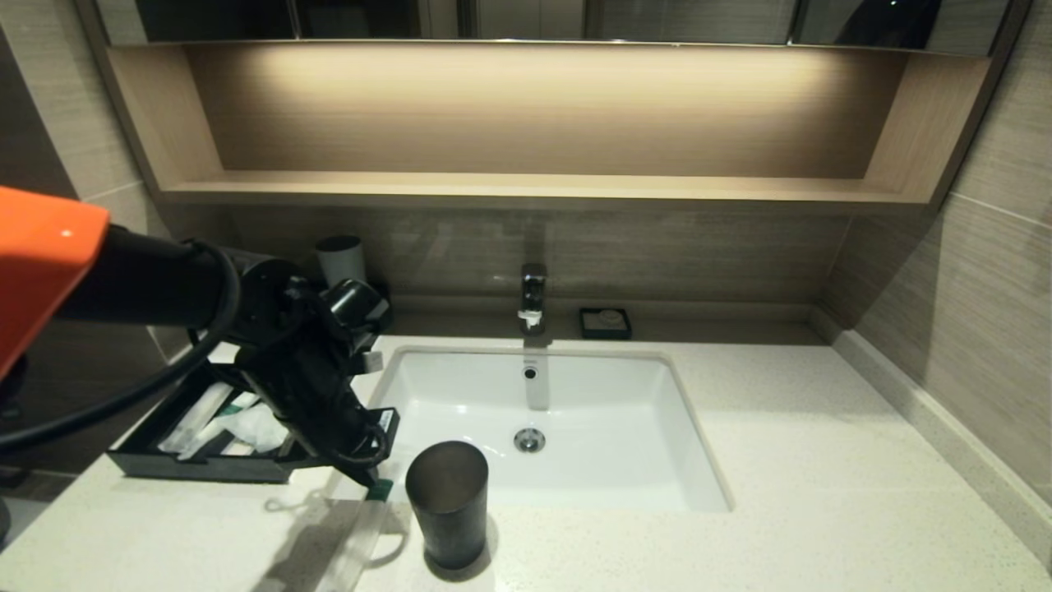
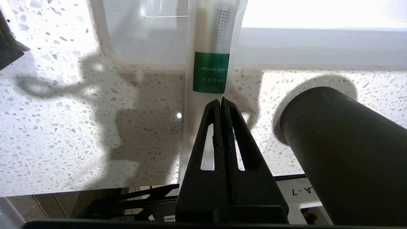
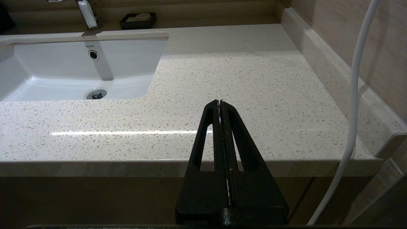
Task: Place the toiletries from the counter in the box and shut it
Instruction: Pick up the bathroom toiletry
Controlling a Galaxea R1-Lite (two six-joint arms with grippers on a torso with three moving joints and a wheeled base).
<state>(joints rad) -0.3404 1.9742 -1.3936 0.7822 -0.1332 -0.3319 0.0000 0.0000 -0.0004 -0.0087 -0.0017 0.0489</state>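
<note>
Plastic-wrapped packet [image 2: 210, 63] pinched in clenched left tool [image 2: 221, 101], above counter [image 2: 79, 127].

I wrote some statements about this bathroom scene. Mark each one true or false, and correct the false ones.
1. The left end effector is shut on the dental kit packet. True.
2. The dark cup stands inside the basin. False: it stands on the counter, in front of the basin.
3. The box has its drawer open. True.
4. The right end effector holds a packet. False: it is shut on nothing, out past the counter's front edge.
</note>
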